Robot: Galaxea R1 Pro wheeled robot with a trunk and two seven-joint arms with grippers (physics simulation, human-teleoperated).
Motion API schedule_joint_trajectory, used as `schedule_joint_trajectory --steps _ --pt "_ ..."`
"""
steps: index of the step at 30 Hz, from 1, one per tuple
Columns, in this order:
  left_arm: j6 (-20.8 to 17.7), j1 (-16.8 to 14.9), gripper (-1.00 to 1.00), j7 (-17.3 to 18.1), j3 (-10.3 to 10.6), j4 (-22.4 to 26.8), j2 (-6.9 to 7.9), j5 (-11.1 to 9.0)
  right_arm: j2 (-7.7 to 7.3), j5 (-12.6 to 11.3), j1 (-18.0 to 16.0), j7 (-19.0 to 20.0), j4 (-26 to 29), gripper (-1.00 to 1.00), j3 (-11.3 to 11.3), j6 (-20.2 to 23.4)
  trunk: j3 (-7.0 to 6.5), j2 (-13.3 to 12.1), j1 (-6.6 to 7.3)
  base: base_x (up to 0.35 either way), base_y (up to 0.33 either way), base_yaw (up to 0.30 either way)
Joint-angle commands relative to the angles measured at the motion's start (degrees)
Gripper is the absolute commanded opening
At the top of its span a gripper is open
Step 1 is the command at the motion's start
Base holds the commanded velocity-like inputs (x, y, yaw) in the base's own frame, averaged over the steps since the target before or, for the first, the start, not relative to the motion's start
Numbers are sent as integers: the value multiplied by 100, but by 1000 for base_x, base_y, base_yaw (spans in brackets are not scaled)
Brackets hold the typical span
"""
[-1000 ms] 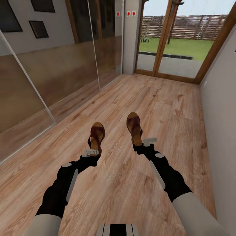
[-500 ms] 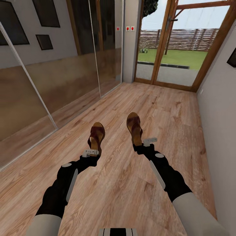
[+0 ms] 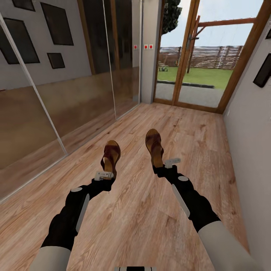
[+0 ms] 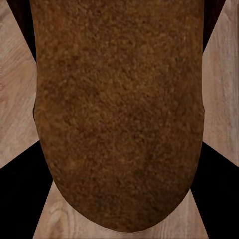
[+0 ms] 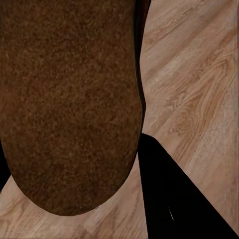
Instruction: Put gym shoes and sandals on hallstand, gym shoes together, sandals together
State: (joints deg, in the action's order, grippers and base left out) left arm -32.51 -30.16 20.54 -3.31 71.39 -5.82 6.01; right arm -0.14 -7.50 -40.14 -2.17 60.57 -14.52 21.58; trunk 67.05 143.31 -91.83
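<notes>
Both arms reach forward over the corridor floor [image 3: 150,210], each carrying one brown sandal by its heel end. The left gripper [image 3: 104,175] has its fingers closed on the left sandal [image 3: 110,156], held above the planks with its toe pointing far, toward the glass doors [image 3: 195,75]. The right gripper [image 3: 167,164] has its fingers closed on the right sandal [image 3: 154,146], which sits a little farther and to the right of the other, the two well apart. In each wrist view a grainy brown sole [image 4: 119,114] hangs above the wood floor, between dark fingers. Mirrored sliding panels [image 3: 56,109] line the left wall.
</notes>
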Motion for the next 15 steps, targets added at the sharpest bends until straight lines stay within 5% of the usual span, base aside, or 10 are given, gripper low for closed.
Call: schedule_joint_trajectory --steps 1,8,15 --pt "-19 -4 -100 56 -20 6 -7 69 -3 -76 -2 -38 7 -100 -7 31 -27 0 3 0 0 0" --pt "-19 -3 -100 56 -20 6 -7 72 -3 -76 -2 -38 7 -100 -7 31 -240 -87 60 0 0 0" --pt "-19 -3 -100 56 -20 6 -7 74 -2 -69 -2 -39 7 -100 -7 31 -290 -87 60 0 0 0"
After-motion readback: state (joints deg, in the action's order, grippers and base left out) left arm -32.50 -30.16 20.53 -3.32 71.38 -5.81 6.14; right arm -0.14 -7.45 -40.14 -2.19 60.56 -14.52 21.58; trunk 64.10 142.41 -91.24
